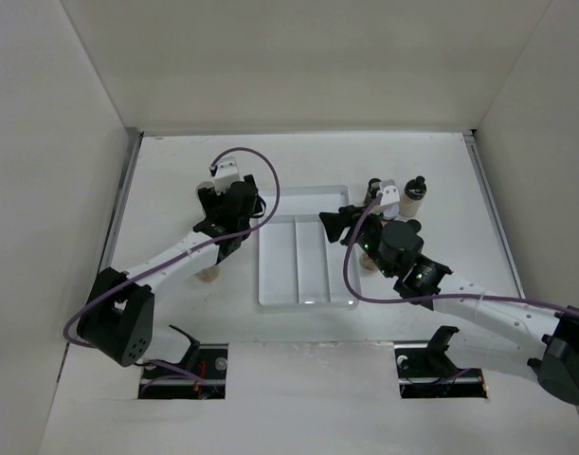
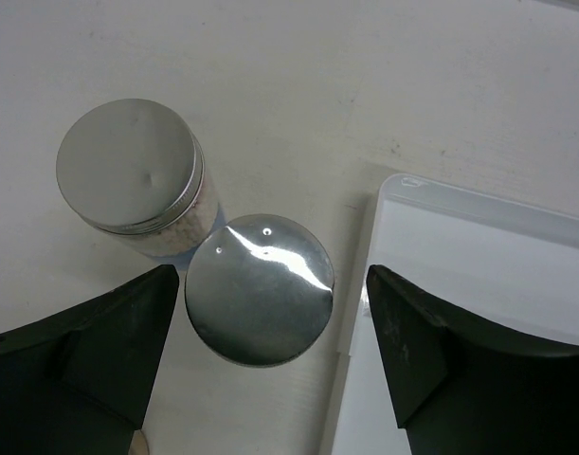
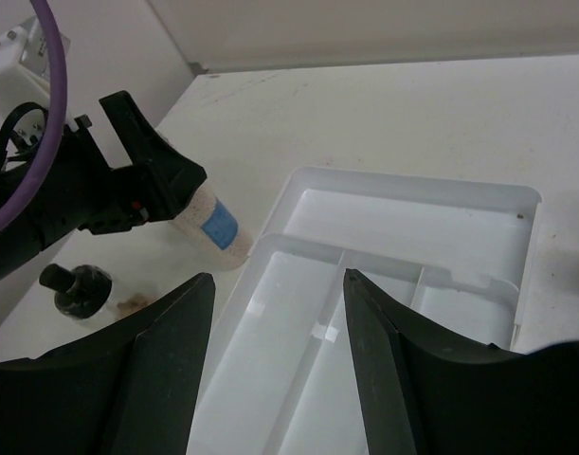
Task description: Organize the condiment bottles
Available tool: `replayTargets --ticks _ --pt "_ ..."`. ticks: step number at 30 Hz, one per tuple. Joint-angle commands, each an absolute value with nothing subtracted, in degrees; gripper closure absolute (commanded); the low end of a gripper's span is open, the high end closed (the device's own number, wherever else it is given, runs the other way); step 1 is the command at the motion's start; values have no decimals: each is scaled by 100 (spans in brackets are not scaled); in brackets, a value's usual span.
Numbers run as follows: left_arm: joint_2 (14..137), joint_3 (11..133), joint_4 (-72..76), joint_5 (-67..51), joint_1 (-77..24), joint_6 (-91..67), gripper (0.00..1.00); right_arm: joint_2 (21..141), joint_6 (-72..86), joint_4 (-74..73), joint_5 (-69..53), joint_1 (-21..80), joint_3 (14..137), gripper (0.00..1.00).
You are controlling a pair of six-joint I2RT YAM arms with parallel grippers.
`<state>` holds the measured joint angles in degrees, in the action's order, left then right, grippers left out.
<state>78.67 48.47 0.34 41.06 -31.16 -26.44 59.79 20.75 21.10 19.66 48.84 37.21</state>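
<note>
Spread around silver-capped jar (image 2: 260,289), just left of white tray (image 2: 479,223): left gripper (image 2: 270,289). Spread above tray compartments: right gripper (image 3: 280,278).

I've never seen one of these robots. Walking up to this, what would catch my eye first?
Probably the white divided tray lying in the middle of the table. The left hand hangs open straight above a shiny silver-capped jar, a second silver-capped jar beside it, just left of the tray. The right hand hovers open over the tray, and a black-capped bottle stands past its far right corner.
</note>
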Motion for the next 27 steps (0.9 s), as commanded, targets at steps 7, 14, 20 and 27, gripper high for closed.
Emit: replayTargets --ticks 7,14,20,27 --pt "8183 4905 588 4131 -2869 -2654 47 5941 2083 2443 2030 4900 3700 37" --pt "7454 4983 685 4254 -3211 -2400 68 6021 2074 2461 2048 4909 3718 37" --pt "7189 5405 1115 4421 -3748 -1960 68 5880 2153 2522 2179 4838 3612 37" --pt "8190 6107 1704 3877 -4056 -1925 68 5362 2302 2487 2943 4514 3340 34"
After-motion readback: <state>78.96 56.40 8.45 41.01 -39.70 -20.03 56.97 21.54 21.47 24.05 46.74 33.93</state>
